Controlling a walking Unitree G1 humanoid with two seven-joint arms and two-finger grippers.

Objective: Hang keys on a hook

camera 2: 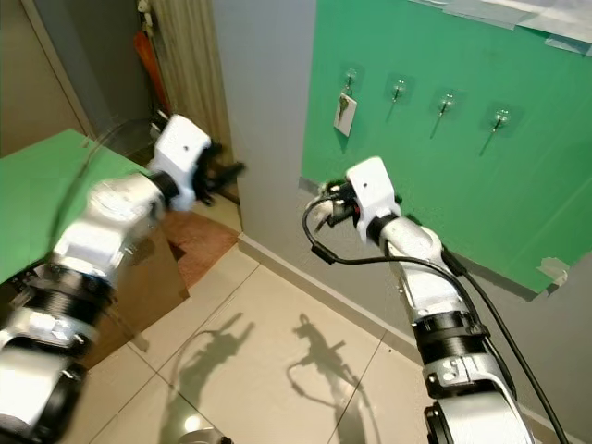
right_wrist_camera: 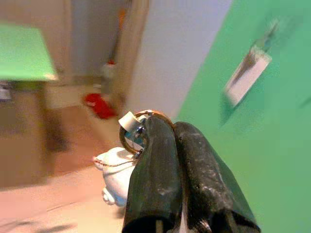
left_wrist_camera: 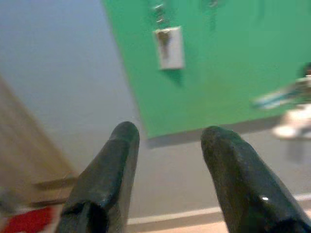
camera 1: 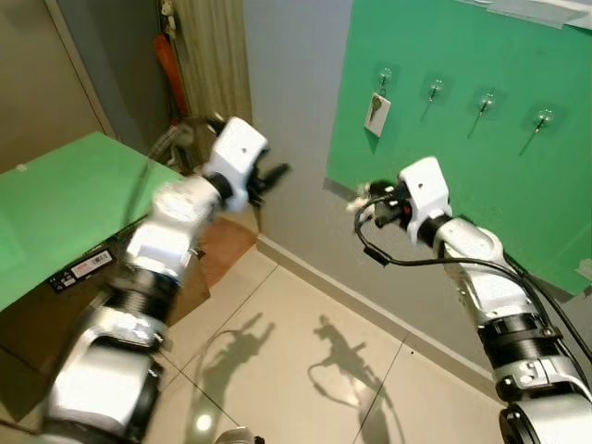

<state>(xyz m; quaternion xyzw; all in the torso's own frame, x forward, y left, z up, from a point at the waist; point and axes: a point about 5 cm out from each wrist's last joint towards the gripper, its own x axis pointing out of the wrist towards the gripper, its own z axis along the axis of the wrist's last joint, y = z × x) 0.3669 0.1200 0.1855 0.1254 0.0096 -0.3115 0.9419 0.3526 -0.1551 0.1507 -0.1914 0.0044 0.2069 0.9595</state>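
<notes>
While I look down from the head camera, my right end effector (right_wrist_camera: 167,133) is raised before the green wall panel (camera 1: 481,185), its black fingers pinched tight on a brass key ring with a small white figurine charm (right_wrist_camera: 127,158). Above it, four metal hooks line the panel; the leftmost hook (camera 1: 385,76) carries a white tag with a key (camera 1: 376,113), the next hook (camera 1: 435,90) is bare. My left end effector (left_wrist_camera: 167,145) hovers with fingers spread apart, near the green-topped worktop (camera 1: 65,199).
</notes>
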